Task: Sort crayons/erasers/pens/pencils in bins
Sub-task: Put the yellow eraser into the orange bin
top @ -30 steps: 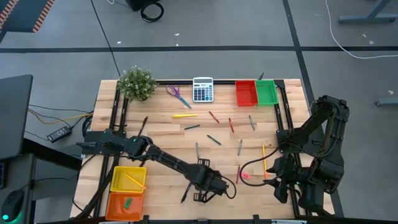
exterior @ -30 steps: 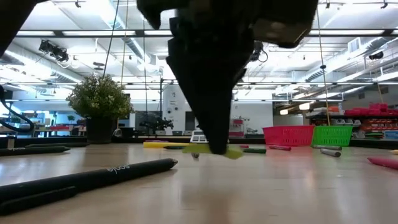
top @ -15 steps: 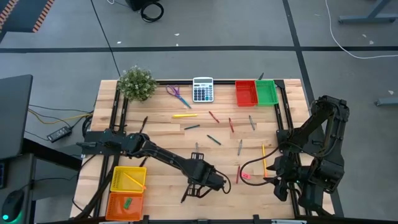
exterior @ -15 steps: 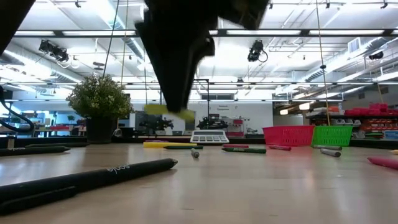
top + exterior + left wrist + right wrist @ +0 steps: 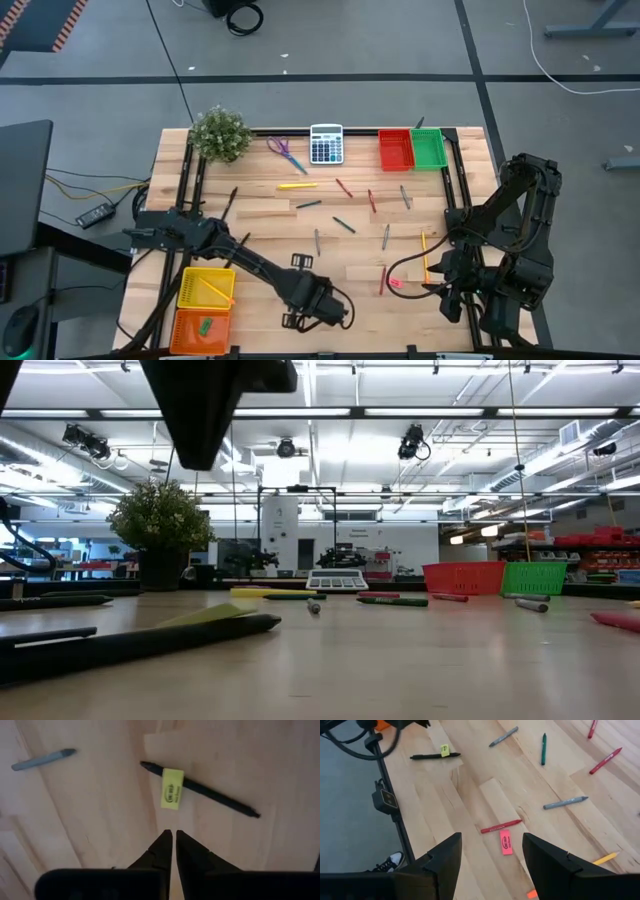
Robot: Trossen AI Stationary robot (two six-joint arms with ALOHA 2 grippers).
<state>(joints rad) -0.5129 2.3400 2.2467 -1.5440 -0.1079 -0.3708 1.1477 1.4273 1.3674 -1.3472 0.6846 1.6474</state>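
The yellow eraser lies across a black pen near the table's front edge. In the low view the eraser slants, its upper end on the pen and its lower end toward the table. My left gripper hangs above them, shut and pointing down, with nothing between its fingers; the low view shows it well clear of the table. My right gripper waits open, high over the front right. The yellow bin and orange bin stand at the front left, the red bin and green bin at the back right.
Crayons, pens and pencils lie scattered over the middle of the table; a pink eraser and a red crayon lie under my right gripper. A potted plant, scissors and a calculator stand along the far edge.
My left gripper has risen and gone toward the table's left edge. Half a second ago it held the yellow eraser lifted clear; the eraser has since fallen from it and now lies on the black pen.
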